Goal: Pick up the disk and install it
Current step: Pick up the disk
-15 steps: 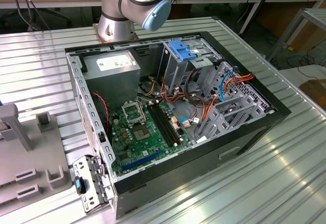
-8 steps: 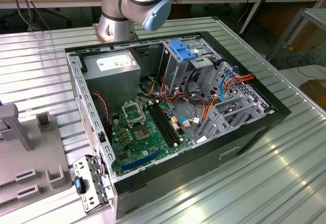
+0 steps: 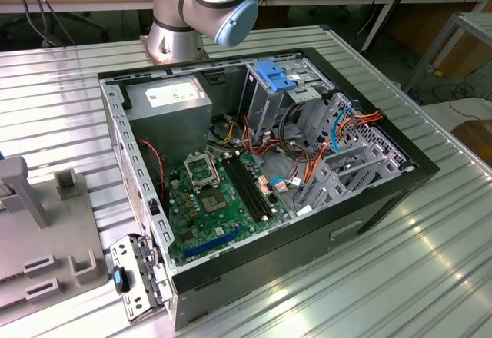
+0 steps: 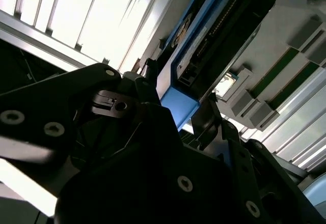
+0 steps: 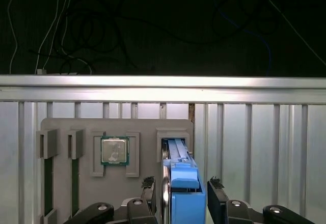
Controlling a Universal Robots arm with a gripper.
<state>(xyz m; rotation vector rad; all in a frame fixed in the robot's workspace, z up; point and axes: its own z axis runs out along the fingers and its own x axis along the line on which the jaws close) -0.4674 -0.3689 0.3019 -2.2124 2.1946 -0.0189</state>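
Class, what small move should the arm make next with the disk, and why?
Probably a short straight lift once the gripper has shut on the disk, whose far end seems seated in a slot of the grey fixture.

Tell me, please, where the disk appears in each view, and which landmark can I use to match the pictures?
First wrist view: the disk stands on edge in the pincer, at a slot of the grey fixture.
Second wrist view: the disk runs edge-on from the pincer toward the fixture.
Exterior view: the fixture lies at the exterior view's left, beside the case.
Shared landmark: the grey fixture.
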